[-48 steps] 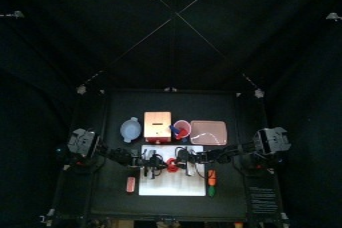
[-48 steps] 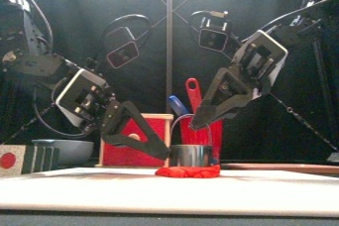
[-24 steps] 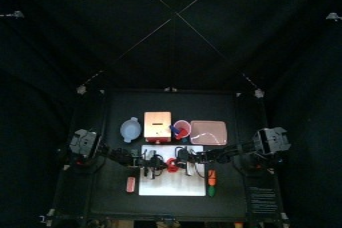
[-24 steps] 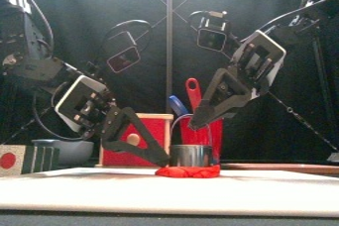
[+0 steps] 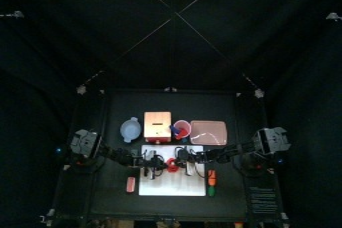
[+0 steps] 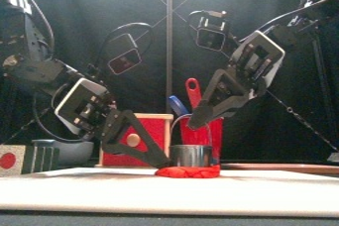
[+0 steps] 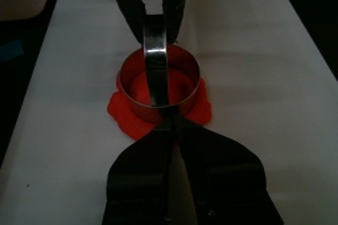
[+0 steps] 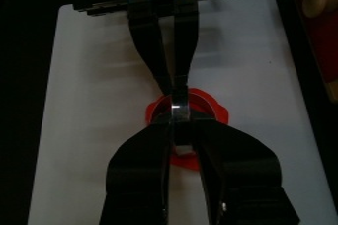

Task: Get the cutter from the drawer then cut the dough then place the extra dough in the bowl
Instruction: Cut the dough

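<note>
The cutter (image 7: 157, 71) stands upright on the red dough (image 7: 126, 115), in the middle of the white board (image 7: 66, 91) at the near side of the table. The 2 grippers meet at it. The left gripper (image 7: 171, 132) reaches in from the left, its fingers narrow and beside the cutter's base. The right gripper (image 8: 176, 118) slants down from the right, its fingers narrow on the cutter's wire handle. The bowl (image 5: 131, 128) sits beyond the board's far left corner.
</note>
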{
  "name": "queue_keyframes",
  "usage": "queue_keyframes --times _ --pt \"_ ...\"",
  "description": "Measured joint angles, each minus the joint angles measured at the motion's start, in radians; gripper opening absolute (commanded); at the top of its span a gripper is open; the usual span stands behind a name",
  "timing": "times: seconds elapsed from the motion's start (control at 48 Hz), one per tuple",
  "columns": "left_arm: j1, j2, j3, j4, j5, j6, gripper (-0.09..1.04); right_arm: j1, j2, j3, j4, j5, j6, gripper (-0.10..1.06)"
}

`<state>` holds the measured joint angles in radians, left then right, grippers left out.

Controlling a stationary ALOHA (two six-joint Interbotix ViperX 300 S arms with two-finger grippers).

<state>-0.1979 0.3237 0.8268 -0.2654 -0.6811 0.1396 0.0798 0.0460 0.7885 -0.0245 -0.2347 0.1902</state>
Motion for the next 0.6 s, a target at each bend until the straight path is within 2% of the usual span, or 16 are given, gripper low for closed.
queue_keyframes --times 0.604 --pt "0.0 0.003 -0.003 -0.012 0.017 0.002 0.54 0.002 -0.014 -0.003 0.0 0.005 0.0 0.53"
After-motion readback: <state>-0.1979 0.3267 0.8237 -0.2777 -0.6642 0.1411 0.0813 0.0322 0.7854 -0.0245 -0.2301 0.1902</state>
